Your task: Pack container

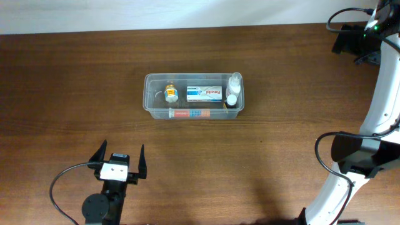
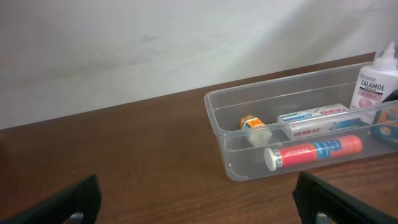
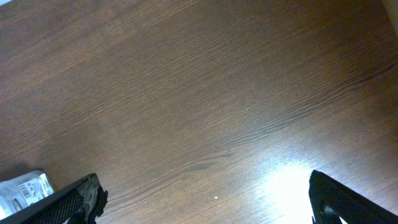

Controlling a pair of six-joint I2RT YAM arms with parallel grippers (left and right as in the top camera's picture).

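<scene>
A: Where is the clear, shallow, round-cornered plastic container (image 1: 152,103)?

B: Near the middle of the dark brown wood-grain bench (image 1: 62,94), with its long axis running side to side as we see it from above. From our left claw (image 1: 122,148) it lies ahead and off to the right, well apart.

A: And the claws?

B: Both are released, jaws spread wide with nothing between them. Our right claw (image 3: 204,186) hangs over bare wood out by the right edge. We judge the left arm to be the nearer one.

A: What do we already have inside?

B: A small amber bottle with a pale cap (image 1: 170,94) and a white-and-blue carton (image 1: 204,94) lying flat in the middle. A white lotion bottle with a pink-marked label (image 2: 372,87) stands at the right end. A red-and-blue tube (image 1: 189,113) lies along the near wall, parallel to the long axis.

A: Is anything left outside?

B: From above we see nothing loose. At the lower left edge of the right wrist view there is a white crinkled printed thing (image 3: 22,191), but we cannot tell what it is.

A: Do we have room to work?

B: Plenty. The wood is open all around the container, and a pale wall (image 2: 155,50) stands behind the far edge. If we reach in, we judge we should come over the near long rim, minding the tube.
</scene>
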